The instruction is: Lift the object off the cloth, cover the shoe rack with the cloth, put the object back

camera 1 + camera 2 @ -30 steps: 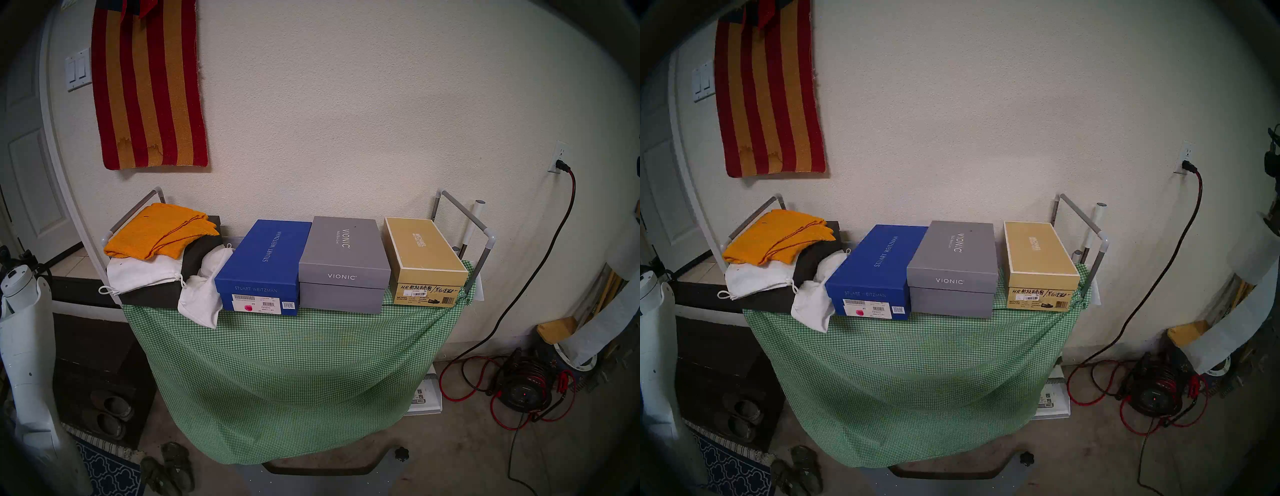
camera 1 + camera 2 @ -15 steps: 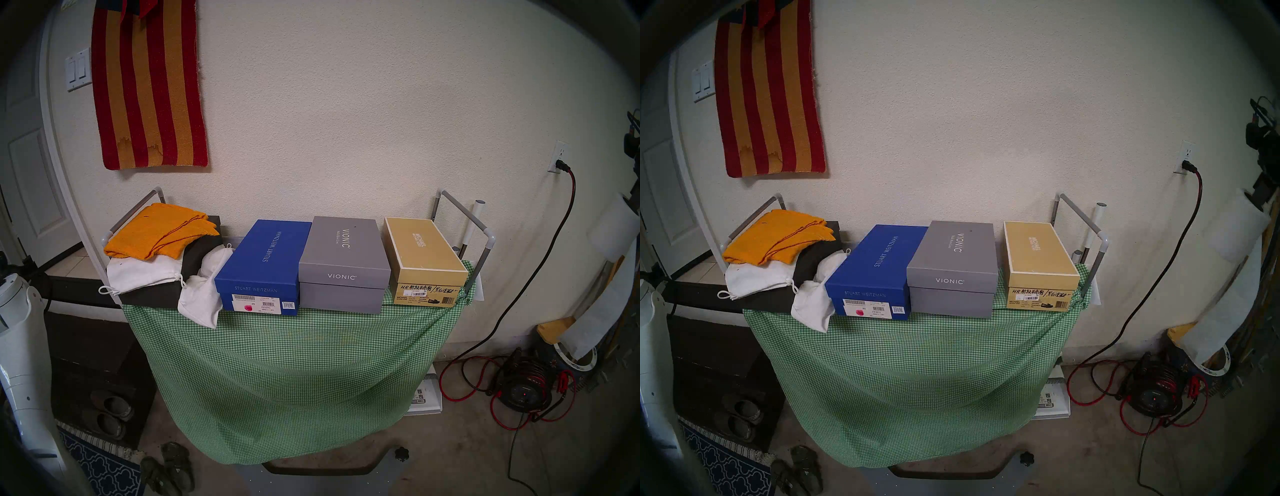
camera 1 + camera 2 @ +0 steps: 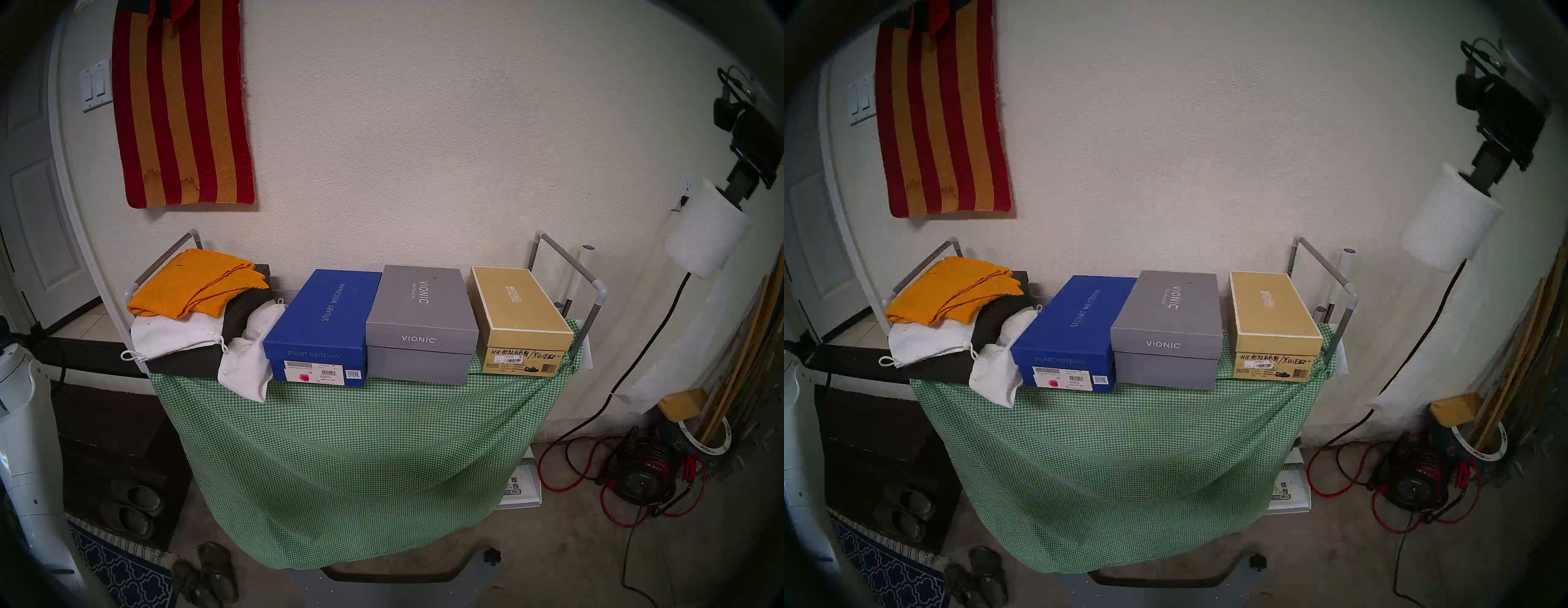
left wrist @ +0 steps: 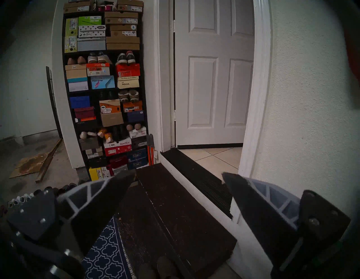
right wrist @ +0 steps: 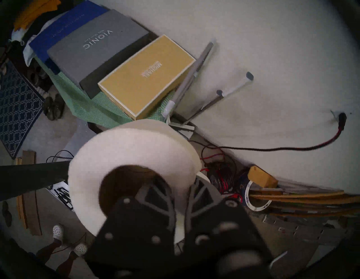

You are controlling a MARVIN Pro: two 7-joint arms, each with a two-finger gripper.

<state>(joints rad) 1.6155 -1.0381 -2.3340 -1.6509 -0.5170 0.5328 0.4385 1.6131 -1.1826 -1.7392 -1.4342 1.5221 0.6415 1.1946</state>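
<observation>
The white paper roll hangs in the air at the far right, above and to the right of the shoe rack. My right gripper is shut on its top end. In the right wrist view one finger sits inside the brown core and the other outside the roll. A loose sheet trails down from it. The green-and-white checked cloth drapes over the front of the shoe rack, under the boxes. My left gripper stands open and empty, facing a doorway.
Blue, grey and tan shoe boxes, a folded orange cloth and white bags sit on the rack's top. A red cable reel and a cord lie on the floor at right. A dark bench is at left.
My right gripper has risen and swung leftwards into view with the roll, and the trailing sheet has lifted with it. The left arm shifted slightly.
</observation>
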